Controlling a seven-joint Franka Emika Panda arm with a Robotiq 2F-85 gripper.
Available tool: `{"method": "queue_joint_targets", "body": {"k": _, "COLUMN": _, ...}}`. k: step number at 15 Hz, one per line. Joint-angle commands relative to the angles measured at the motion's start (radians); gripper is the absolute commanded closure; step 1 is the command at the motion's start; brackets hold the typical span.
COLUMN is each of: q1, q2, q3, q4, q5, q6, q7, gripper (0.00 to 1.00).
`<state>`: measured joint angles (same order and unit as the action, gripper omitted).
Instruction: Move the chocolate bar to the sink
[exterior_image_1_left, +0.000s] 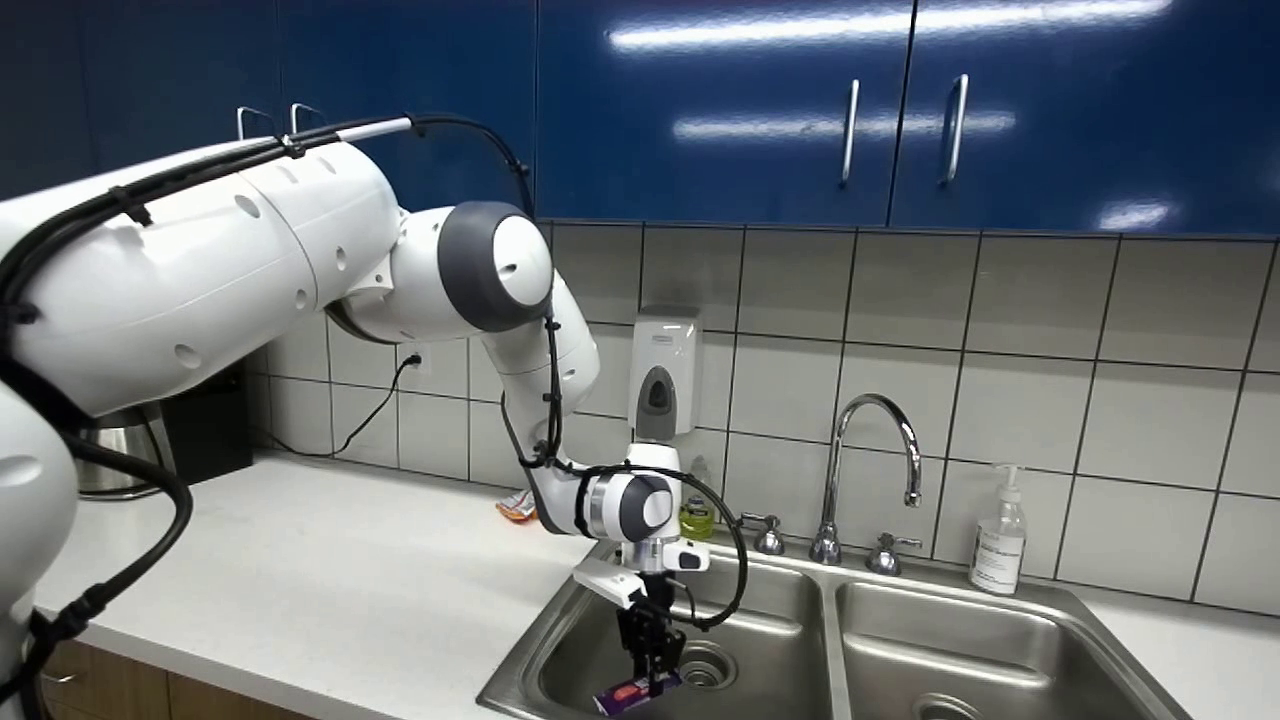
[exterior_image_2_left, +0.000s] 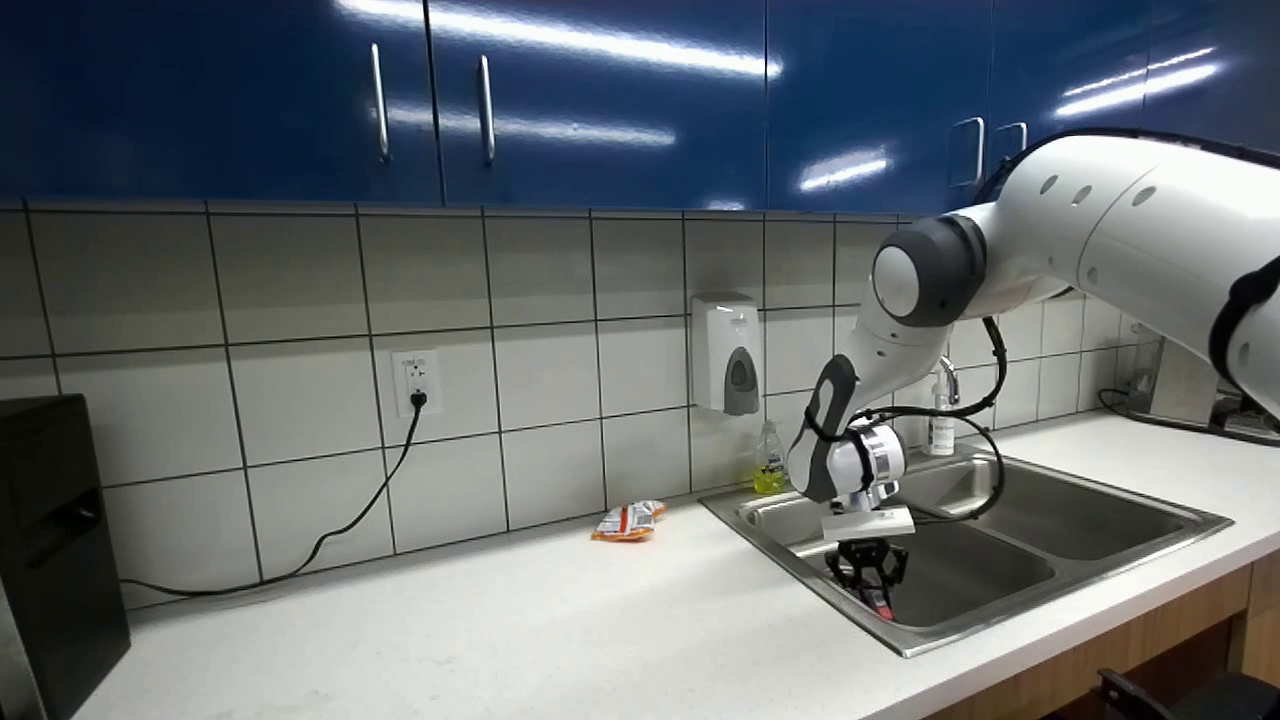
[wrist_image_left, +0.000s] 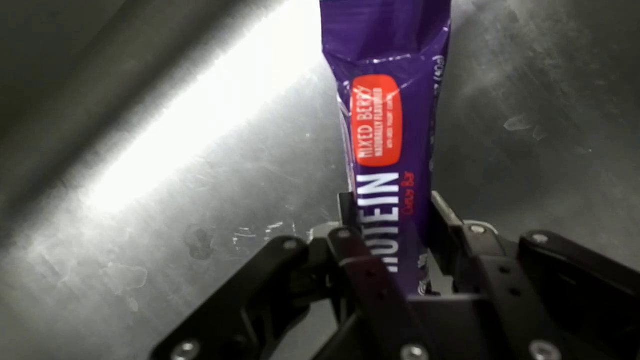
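The protein bar (exterior_image_1_left: 622, 695) has a dark purple wrapper with a red label. It is inside the near-arm basin of the stainless steel double sink (exterior_image_1_left: 833, 640). My gripper (exterior_image_1_left: 657, 682) reaches down into that basin, with a finger against each long side of the bar. In the wrist view the bar (wrist_image_left: 380, 120) runs up the frame between the fingertips (wrist_image_left: 392, 215), its lower end hidden by the gripper. I cannot tell whether the bar touches the basin floor. In an exterior view only a red end of the bar (exterior_image_2_left: 881, 604) shows below the gripper (exterior_image_2_left: 872, 585).
A curved chrome faucet (exterior_image_1_left: 830, 490) with two handles stands behind the sink. A green soap bottle (exterior_image_1_left: 697, 515) and a pump bottle (exterior_image_1_left: 998, 550) stand at the back rim. A wall dispenser (exterior_image_2_left: 727, 355) hangs above. An orange packet (exterior_image_2_left: 628, 521) lies on the white counter (exterior_image_2_left: 480, 640).
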<state>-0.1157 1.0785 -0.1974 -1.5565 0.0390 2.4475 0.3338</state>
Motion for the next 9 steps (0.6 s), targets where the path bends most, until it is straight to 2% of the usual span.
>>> {"method": "queue_joint_targets", "body": {"k": 1, "q1": 0.006, "q2": 0.023, "q3": -0.015, "q4": 0.021, "q5": -0.001, "q6": 0.013, "q7": -0.007, "gripper": 0.88}}
{"method": "queue_joint_targets", "body": {"k": 9, "q1": 0.009, "q2": 0.044, "q3": -0.024, "q4": 0.027, "q5": -0.001, "q6": 0.025, "q7": -0.002, "gripper": 0.88}}
